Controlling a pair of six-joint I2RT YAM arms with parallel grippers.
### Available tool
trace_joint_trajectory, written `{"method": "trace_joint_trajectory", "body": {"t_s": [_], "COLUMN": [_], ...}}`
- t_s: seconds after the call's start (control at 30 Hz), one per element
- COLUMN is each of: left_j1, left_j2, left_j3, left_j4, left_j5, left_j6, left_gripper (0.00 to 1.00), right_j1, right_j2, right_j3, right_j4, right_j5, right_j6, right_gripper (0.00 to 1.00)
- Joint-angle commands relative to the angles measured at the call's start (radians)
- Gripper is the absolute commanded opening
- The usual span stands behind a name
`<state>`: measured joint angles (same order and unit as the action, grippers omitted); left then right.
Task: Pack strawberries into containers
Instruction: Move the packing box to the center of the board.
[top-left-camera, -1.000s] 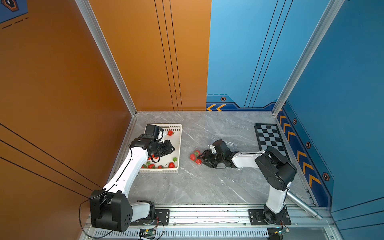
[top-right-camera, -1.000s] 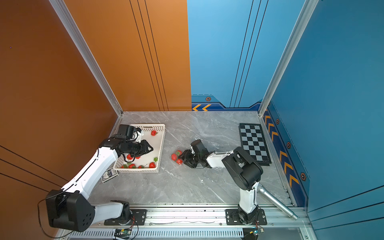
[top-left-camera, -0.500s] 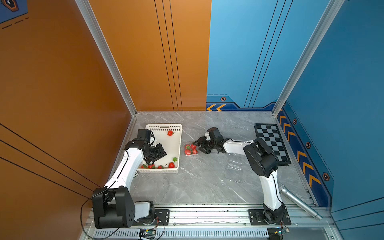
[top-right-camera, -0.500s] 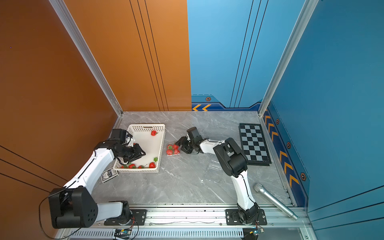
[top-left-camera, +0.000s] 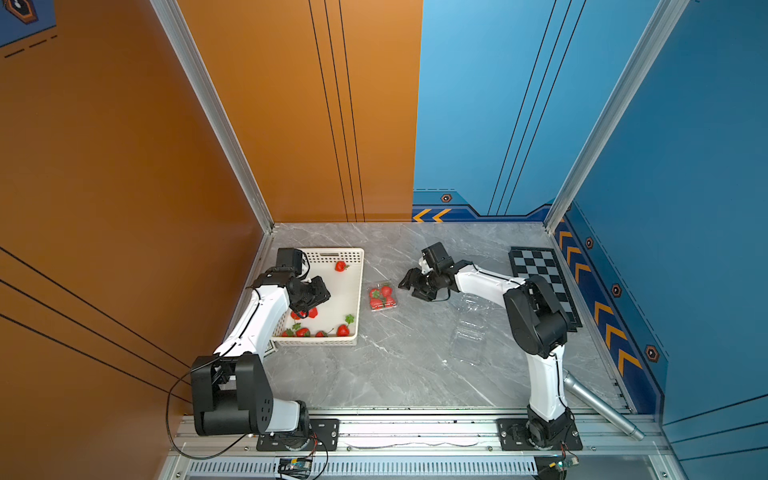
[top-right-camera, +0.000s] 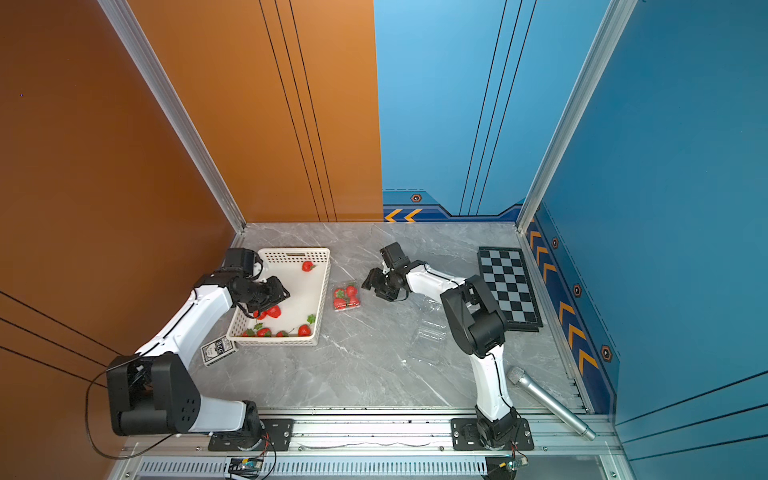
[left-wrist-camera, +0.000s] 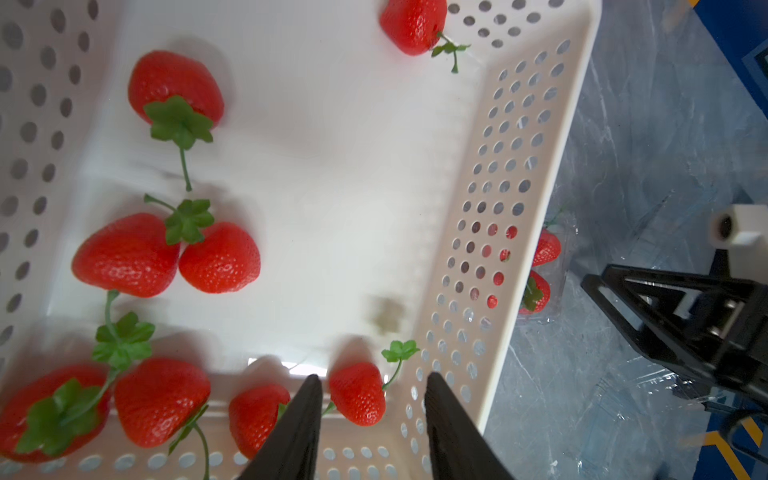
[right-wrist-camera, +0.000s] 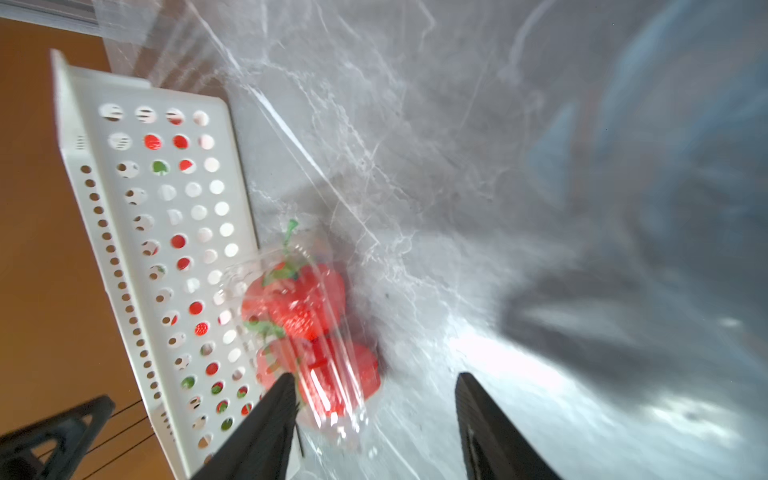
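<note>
Several strawberries (left-wrist-camera: 224, 257) lie in the white perforated basket (top-left-camera: 360, 286). My left gripper (left-wrist-camera: 372, 380) hangs open inside it, over one small berry (left-wrist-camera: 358, 392) that lies between the fingers untouched. In both top views this gripper (top-left-camera: 303, 309) is at the basket's left side. One closed container (top-left-camera: 382, 297) holding strawberries (right-wrist-camera: 303, 316) stands on the table just right of the basket. My right gripper (right-wrist-camera: 374, 378) is open and empty, one finger beside that container. In a top view it (top-left-camera: 411, 289) sits just right of the box. Two empty clear containers (top-left-camera: 469, 334) (top-left-camera: 473, 301) lie near the right arm.
A checkerboard (top-left-camera: 540, 282) lies at the far right and a silver microphone (top-left-camera: 598, 405) at the front right. A card deck (top-right-camera: 217, 350) rests by the basket's front left corner. Grey marble table (top-left-camera: 395, 374) spreads in front of the basket.
The filled container slid from the table's middle toward the basket, pushed by the right gripper, which has now drawn back a little. The left gripper stays in the basket, jaws slightly wider.
</note>
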<state>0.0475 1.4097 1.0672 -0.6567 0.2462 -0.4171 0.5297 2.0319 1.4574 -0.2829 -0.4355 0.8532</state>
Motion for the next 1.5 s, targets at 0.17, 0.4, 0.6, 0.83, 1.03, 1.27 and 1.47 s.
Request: {"method": "trace_joint_trajectory", "body": {"t_s": [0.17, 0.4, 0.6, 0.83, 1.03, 1.27, 1.47], "left_j1": [-0.018, -0.041, -0.052, -0.067, -0.084, -0.096, -0.1], "left_j2": [0.114, 0.198, 0.302, 0.425, 0.537, 0.661, 0.724], "left_j3": [0.052, 0.101, 0.187, 0.281, 0.386, 0.487, 0.541], "left_j4": [0.106, 0.172, 0.189, 0.248, 0.249, 0.223, 0.222], "left_j5": [-0.037, -0.053, -0.06, -0.088, -0.126, -0.149, -0.145], "left_j6": [0.019, 0.055, 0.077, 0.102, 0.117, 0.123, 0.125], "left_gripper": [0.47, 0.49, 0.51, 0.51, 0.52, 0.53, 0.53], "right_j1": [-0.027, -0.005, -0.01, -0.019, -0.02, -0.025, -0.024], "right_j2": [-0.2, -0.171, -0.121, -0.048, 0.016, 0.077, 0.118], "right_j3": [-0.05, 0.039, 0.072, 0.106, 0.155, 0.184, 0.213], "right_j4": [-0.167, -0.365, -0.413, -0.414, -0.418, -0.42, -0.42], "right_j5": [0.058, 0.346, 0.414, 0.414, 0.418, 0.408, 0.4], "right_j6": [-0.228, -0.358, -0.392, -0.42, -0.434, -0.439, -0.435], "right_gripper": [0.62, 0.62, 0.62, 0.62, 0.62, 0.62, 0.62]}}
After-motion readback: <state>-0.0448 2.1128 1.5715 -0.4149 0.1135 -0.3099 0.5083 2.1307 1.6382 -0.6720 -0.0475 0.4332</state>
